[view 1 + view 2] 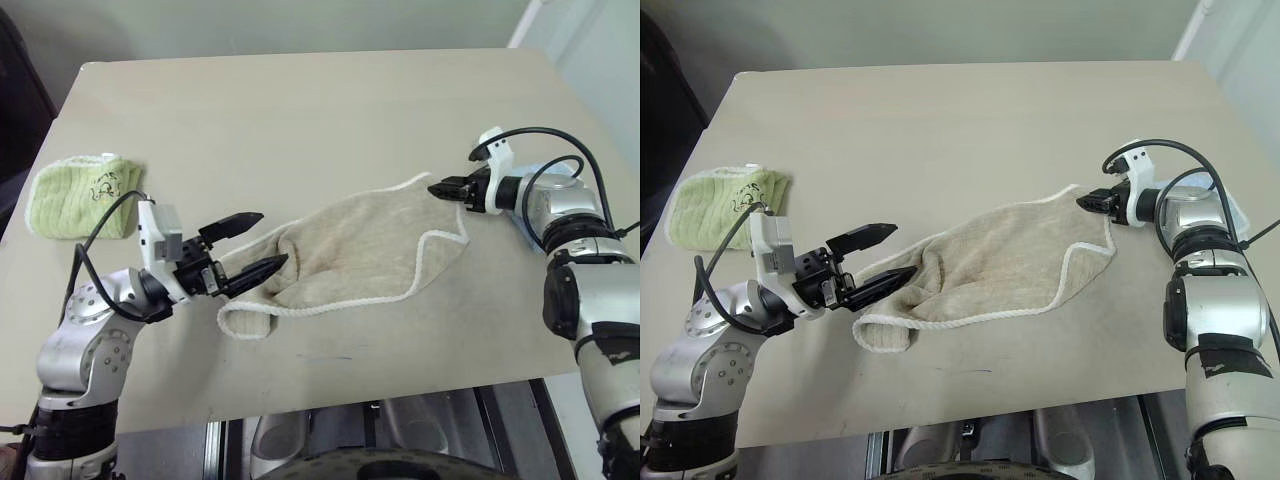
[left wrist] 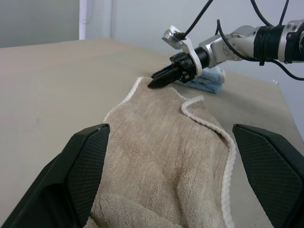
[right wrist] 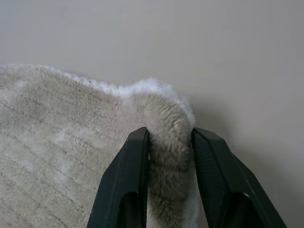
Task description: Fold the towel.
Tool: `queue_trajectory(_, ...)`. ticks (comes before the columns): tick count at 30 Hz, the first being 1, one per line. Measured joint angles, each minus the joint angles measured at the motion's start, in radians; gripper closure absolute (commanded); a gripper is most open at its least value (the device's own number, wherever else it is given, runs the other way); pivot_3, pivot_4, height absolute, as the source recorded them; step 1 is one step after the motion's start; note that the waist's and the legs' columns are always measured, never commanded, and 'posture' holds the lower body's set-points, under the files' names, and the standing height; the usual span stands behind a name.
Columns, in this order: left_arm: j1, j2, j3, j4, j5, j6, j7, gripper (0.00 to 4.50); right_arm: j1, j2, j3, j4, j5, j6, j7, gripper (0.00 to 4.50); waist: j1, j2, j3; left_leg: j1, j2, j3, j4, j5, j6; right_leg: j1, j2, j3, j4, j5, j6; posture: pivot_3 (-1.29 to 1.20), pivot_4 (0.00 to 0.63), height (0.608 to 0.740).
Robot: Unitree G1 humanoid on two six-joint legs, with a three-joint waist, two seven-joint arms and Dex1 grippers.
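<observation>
The towel (image 1: 360, 250) lies crumpled mid-table, not yet folded. The right gripper (image 3: 168, 142), at its 2 o'clock corner, is clamped on the white-edged hem, likely to lift it over. The left gripper (image 1: 247, 247), at 8 o'clock, has its fingers spread wide, holding nothing, poised to take the bunched end.

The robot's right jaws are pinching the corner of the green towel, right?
Not quite. The right gripper is pinching a corner of the beige towel, as the right wrist view shows. The green towel lies folded and untouched at the table's left edge.
</observation>
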Motion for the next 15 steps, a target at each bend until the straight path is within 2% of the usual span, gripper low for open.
queue_trajectory(9,0.003,-0.002,-0.001,0.001,0.005,-0.005,-0.002,0.0,0.003,0.001,0.021,-0.043,-0.01,0.008,0.154,3.04,0.0,0.0,0.0,0.0,0.0,0.0,0.0,0.0,0.0,0.0,0.0,0.0,0.0,0.0,0.0,0.0,0.15,0.703)
queue_trajectory(15,0.002,-0.002,-0.004,0.01,0.01,-0.009,-0.003,0.0,0.004,0.006,0.033,-0.053,-0.027,0.014,0.17,3.04,0.0,0.0,0.0,0.0,0.0,0.0,0.0,0.0,-0.001,0.0,0.0,0.0,0.0,0.0,0.0,0.0,0.15,0.703)
